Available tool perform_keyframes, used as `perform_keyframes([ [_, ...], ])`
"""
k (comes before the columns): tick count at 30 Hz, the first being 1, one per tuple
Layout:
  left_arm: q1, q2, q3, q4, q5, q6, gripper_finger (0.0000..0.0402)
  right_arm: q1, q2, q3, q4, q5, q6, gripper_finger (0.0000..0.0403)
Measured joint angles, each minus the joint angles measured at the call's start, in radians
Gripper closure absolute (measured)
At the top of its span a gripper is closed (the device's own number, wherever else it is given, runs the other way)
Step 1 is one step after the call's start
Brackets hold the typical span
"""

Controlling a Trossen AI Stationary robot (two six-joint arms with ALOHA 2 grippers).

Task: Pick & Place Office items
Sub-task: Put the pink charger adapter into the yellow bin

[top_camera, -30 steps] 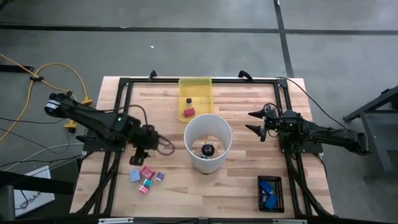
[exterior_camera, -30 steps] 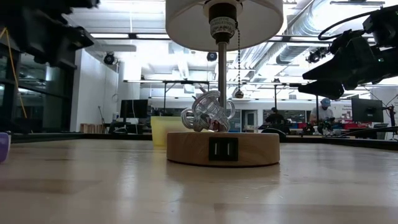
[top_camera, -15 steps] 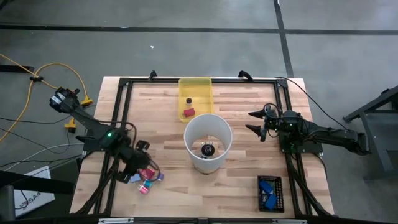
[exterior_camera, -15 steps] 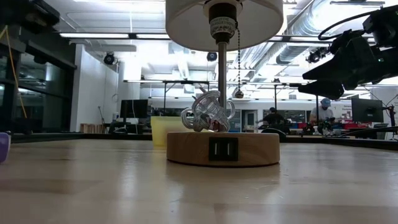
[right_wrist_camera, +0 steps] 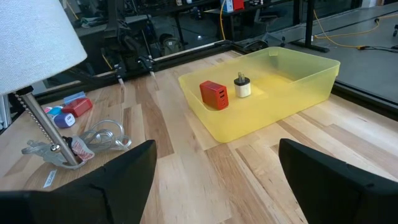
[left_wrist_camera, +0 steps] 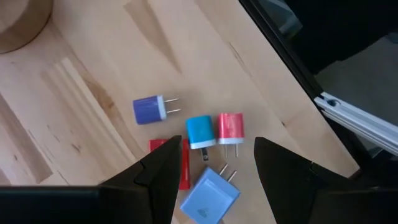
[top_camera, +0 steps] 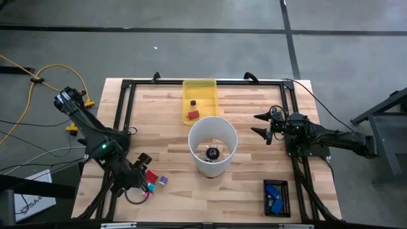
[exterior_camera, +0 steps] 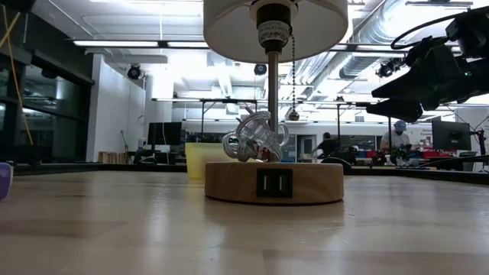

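Note:
The office items are small plug-in chargers lying flat on the near left part of the table (top_camera: 156, 180). The left wrist view shows a purple one (left_wrist_camera: 149, 110), a cyan one (left_wrist_camera: 200, 132), a pink one (left_wrist_camera: 231, 127), a light-blue one (left_wrist_camera: 210, 194) and a red one (left_wrist_camera: 184, 167), half hidden behind a finger. My left gripper (top_camera: 140, 183) (left_wrist_camera: 214, 165) hovers open over this pile, fingers either side of the cyan and light-blue pieces. My right gripper (top_camera: 257, 124) (right_wrist_camera: 216, 149) waits open to the right of the lamp. Two bright-blue pieces (top_camera: 275, 196) lie in a black tray.
A lamp with a white shade (top_camera: 212, 145) and round wooden base (exterior_camera: 273, 182) stands mid-table. Behind it a yellow tray (top_camera: 200, 86) (right_wrist_camera: 292, 84) holds a red charger (right_wrist_camera: 214, 94) and a small white plug (right_wrist_camera: 242, 87). A black frame runs along the table's edges.
My left arm has swung from beside the lamp toward the table's near left corner and now hangs over the pile of chargers, covering the light-blue one in the high view. The right arm has kept still.

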Motion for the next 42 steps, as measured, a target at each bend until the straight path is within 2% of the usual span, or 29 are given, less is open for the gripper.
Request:
perform_keyframes([
  [13,-0.101,0.021,0.0,0.031,-0.044,-0.116,0.0207,0.0,0.0,0.0,0.0,0.0,0.0,0.0078],
  [34,-0.113,0.297,0.0,0.144,-0.044,-0.131,0.0207,0.0,0.0,0.0,0.0,0.0,0.0,0.0078],
  [42,-0.121,0.361,0.0,0.18,-0.052,-0.131,0.0207,0.0,0.0,0.0,0.0,0.0,0.0,0.0078],
])
